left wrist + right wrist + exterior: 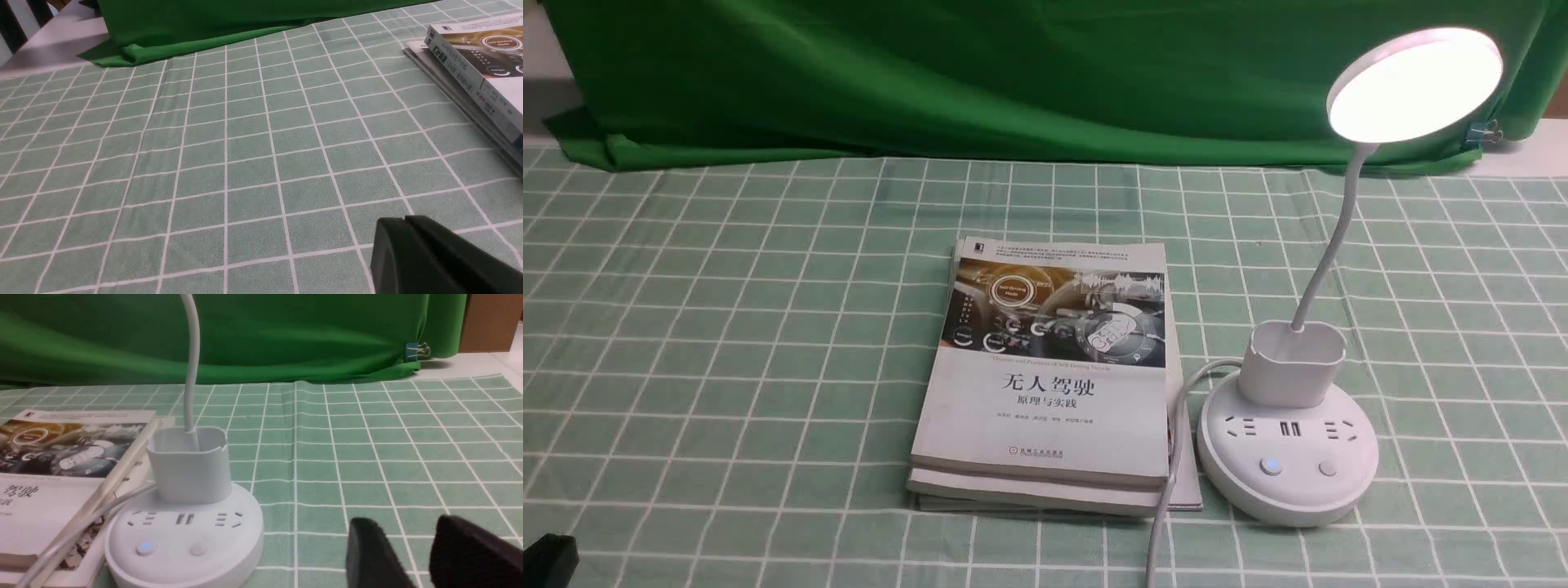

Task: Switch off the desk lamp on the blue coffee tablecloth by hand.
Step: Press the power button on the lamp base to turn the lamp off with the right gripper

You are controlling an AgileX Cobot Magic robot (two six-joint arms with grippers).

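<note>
The white desk lamp (1287, 457) stands on the pale green gridded tablecloth (727, 327), right of centre. Its round head (1414, 82) glows. The base has sockets and two buttons; the left button (1270, 465) shows a blue light. The lamp base (184, 539) also shows in the right wrist view. My right gripper (402, 528) is open and empty, low over the cloth, to the right of the base and apart from it; it is out of the front view. My left gripper (402, 222) is shut and empty over bare cloth; its black end (547, 559) shows at the front left corner.
A stack of books (1054, 376) lies just left of the lamp, and the white cord (1172, 474) runs between them toward the front edge. A dark green backdrop cloth (1013, 73) hangs along the back, held by a clip (1486, 131).
</note>
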